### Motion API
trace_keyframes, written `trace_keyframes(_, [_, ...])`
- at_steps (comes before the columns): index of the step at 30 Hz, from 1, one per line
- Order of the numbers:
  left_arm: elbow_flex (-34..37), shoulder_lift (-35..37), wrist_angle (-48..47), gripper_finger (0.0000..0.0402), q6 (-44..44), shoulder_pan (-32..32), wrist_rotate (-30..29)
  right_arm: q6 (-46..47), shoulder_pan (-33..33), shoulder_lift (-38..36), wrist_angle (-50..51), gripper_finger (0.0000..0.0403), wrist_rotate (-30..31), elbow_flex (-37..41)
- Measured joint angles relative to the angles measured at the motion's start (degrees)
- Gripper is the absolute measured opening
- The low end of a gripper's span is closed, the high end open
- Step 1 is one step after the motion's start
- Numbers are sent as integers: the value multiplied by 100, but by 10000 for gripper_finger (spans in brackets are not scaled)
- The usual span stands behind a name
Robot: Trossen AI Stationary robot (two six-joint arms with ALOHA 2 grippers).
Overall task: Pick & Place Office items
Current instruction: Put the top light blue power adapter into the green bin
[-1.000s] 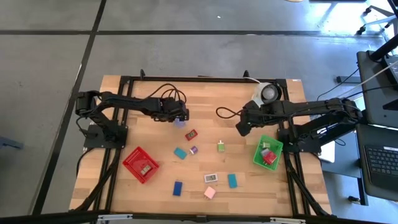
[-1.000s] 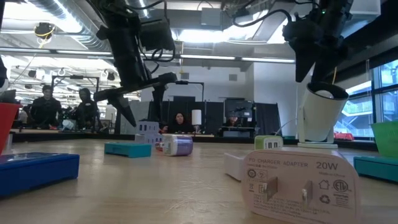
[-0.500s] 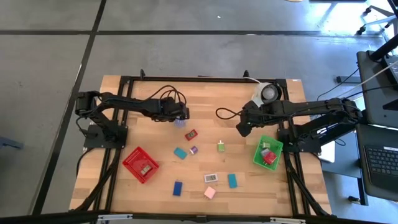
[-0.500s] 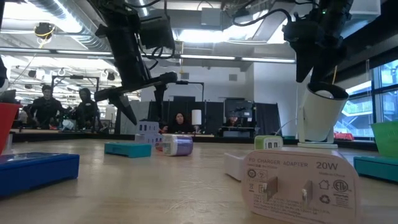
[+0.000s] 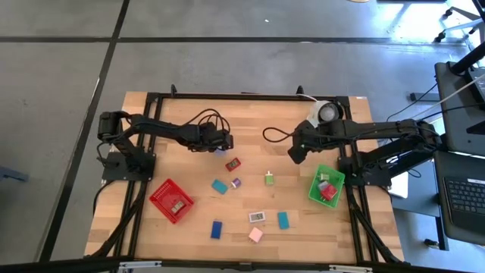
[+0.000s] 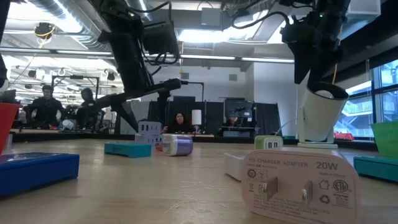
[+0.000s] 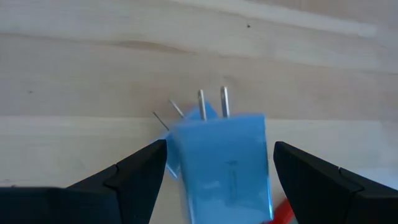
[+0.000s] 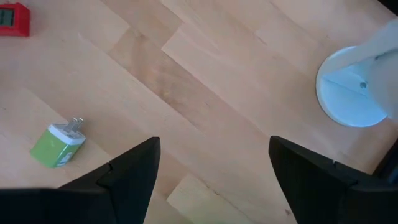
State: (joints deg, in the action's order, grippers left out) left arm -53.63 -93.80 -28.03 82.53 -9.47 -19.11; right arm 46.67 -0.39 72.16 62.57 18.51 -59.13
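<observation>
Since the earlier frame, the left gripper (image 5: 226, 142) has slid a little toward the right of the high view and now covers the lavender plug adapter (image 7: 221, 165) that showed just below it before; the right gripper (image 5: 294, 155) has barely moved. In the left wrist view the dark fingers (image 7: 134, 177) stand wide apart on either side of that lavender block with its metal prongs, not touching it, the block lying on top of another plug adapter. The right gripper hangs above bare wood in the upper right part of the table, its jaws also spread wide and holding nothing, near the white round object with a dark centre (image 5: 329, 114). Below the left gripper, at mid-frame, lie a small red block (image 5: 233, 164), a teal block (image 5: 220, 186), a purple piece (image 5: 236, 183) and a green-and-white plug (image 5: 269, 179). Lower down sit a blue block (image 5: 217, 229), a white piece (image 5: 257, 217), a second teal block (image 5: 283, 220) and a pink one (image 5: 255, 234). A red square basket (image 5: 170, 200) at lower left and a green square basket (image 5: 326, 186) at right each hold small items.
</observation>
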Motion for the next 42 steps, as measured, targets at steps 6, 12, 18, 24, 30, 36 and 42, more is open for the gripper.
trace_keyframes(6, [0,0,-37,280,-91,-5,-229,-89,-67,0,0,304,-8,0])
trace_keyframes(12, [0,0,-48,248,-278,-11,-304,-164,-69,0,0,304,-3,0])
trace_keyframes(18, [-4,7,-62,221,-394,-11,-320,-177,-69,0,-4,304,11,0])
trace_keyframes(24, [-7,9,-68,218,-530,-11,-346,-126,-69,0,-20,304,11,0])
trace_keyframes(30, [0,126,-43,216,-832,-54,-234,-118,-69,0,-24,304,10,0])
trace_keyframes(36, [0,561,232,216,-1360,-81,-310,-63,-69,0,-82,304,10,0])
trace_keyframes(42, [0,1104,1371,215,-2541,-21,-341,-62,-70,0,-230,304,10,0])
